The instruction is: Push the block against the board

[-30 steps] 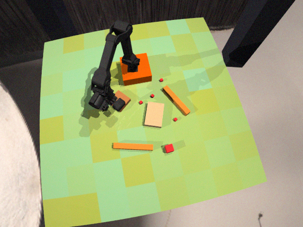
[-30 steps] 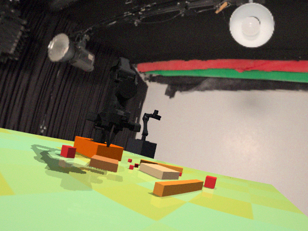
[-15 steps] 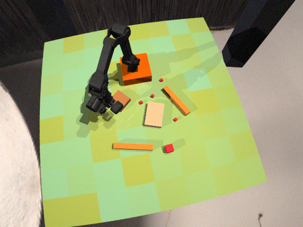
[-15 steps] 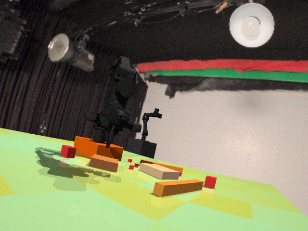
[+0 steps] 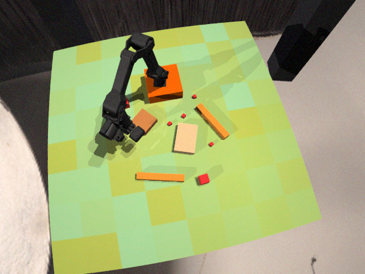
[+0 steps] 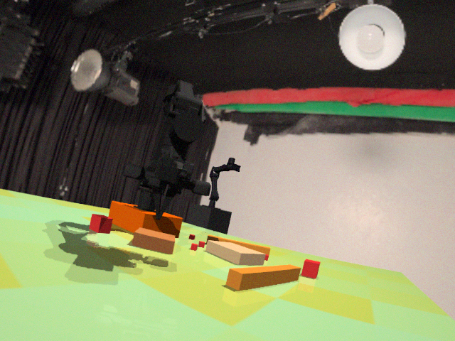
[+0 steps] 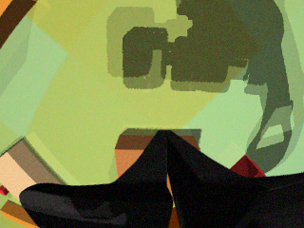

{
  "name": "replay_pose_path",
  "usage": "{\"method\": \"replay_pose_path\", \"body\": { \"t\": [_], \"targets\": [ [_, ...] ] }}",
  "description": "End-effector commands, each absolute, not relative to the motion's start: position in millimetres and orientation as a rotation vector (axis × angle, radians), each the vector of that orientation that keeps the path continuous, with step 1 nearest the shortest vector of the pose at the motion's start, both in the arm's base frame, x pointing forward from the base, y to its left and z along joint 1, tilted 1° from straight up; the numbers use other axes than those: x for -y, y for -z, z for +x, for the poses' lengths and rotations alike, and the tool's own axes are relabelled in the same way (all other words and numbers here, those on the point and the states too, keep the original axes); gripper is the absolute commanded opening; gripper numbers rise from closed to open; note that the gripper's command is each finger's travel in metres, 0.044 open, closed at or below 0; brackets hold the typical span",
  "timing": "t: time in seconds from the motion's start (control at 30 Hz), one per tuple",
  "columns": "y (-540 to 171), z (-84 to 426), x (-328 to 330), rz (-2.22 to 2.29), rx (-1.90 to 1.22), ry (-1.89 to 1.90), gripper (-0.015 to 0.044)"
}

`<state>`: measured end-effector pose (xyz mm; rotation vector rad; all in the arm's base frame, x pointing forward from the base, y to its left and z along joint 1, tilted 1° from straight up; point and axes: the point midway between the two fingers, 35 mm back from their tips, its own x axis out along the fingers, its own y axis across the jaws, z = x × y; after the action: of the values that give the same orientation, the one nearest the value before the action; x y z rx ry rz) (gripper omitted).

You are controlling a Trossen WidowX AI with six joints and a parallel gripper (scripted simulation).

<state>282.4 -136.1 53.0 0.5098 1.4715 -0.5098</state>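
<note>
The brown square block [image 5: 145,119] [image 6: 153,240] [image 7: 125,162] lies flat, turned at an angle to the board. The pale tan board [image 5: 185,137] [image 6: 233,251] [image 7: 15,172] lies flat to its right in the top view. A gap separates the two, and no side of the block touches the board. My gripper [image 6: 158,217] [image 7: 163,136] is shut and empty. Its fingertips point down at the block and overlap it in the wrist view; the arm hides part of the block in the top view. Whether the tips touch the block I cannot tell.
An orange box [image 5: 172,77] [image 6: 126,216] stands behind the block. Orange bars lie beyond the board [image 5: 212,120] and in front [image 5: 159,177]. A red cube [image 5: 203,178] is at the front; another [image 6: 100,223] is beside the arm. Small red cubes [image 5: 169,123] [image 5: 183,116] lie near the gap.
</note>
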Motion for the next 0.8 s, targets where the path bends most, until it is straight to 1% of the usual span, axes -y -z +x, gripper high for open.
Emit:
{"method": "replay_pose_path", "body": {
  "t": [0.0, 0.2, 0.77],
  "targets": [
    [-53.2, 287.2, 140.0, 0.505, -1.472, 0.508, 0.0000],
    [-103.0, 282.0, 136.3, 0.505, -1.472, 0.508, 0.0000],
    [-103.0, 282.0, 136.3, 0.505, -1.472, 0.508, 0.0000]
  ]
}}
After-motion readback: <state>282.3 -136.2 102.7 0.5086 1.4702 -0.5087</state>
